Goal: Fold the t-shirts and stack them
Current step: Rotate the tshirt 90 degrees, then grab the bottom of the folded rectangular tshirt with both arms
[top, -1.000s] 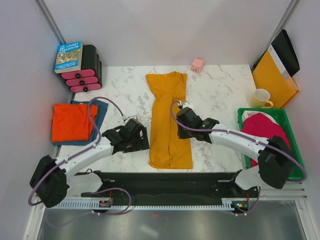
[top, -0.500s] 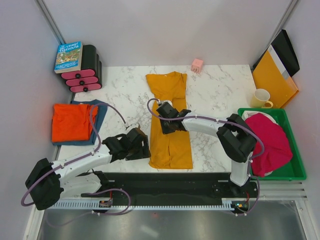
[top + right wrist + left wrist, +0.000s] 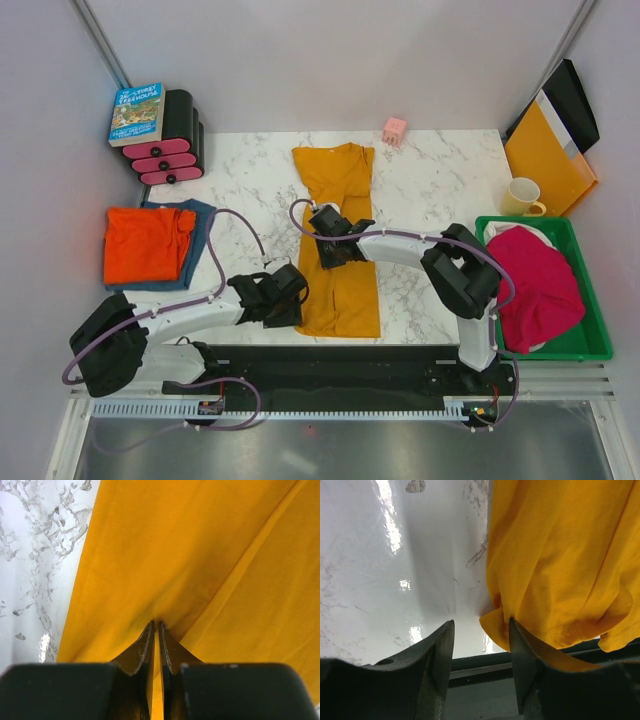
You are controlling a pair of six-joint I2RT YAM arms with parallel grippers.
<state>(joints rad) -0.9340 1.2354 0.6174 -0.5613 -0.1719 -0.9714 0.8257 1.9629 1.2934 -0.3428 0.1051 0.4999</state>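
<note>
The mustard-yellow t-shirt (image 3: 340, 240) lies folded into a long strip down the middle of the table. My right gripper (image 3: 328, 252) is well in from its left edge, a little over halfway down, shut on a thin fold of the yellow cloth (image 3: 200, 555), as the right wrist view shows at the gripper (image 3: 156, 625). My left gripper (image 3: 293, 300) is open at the shirt's near left corner (image 3: 495, 625), which lies between its fingers against the right one. The left gripper also shows in the left wrist view (image 3: 481, 630). The red-orange shirt (image 3: 143, 244) lies folded on the dusty blue one (image 3: 203, 222) at the left. The magenta-pink shirt (image 3: 540, 275) is heaped in the green bin.
The green bin (image 3: 497, 222) stands at the right edge. A yellow mug (image 3: 522, 196) and a yellow-orange folder (image 3: 545, 158) are behind it. A book (image 3: 137, 112) rests on a black and pink stack (image 3: 172, 150) at the back left. A small pink cube (image 3: 395, 129) sits at the back.
My right gripper moved left across the yellow shirt towards its left edge and closed on the cloth. My left gripper moved nearer and right to the shirt's near left corner.
</note>
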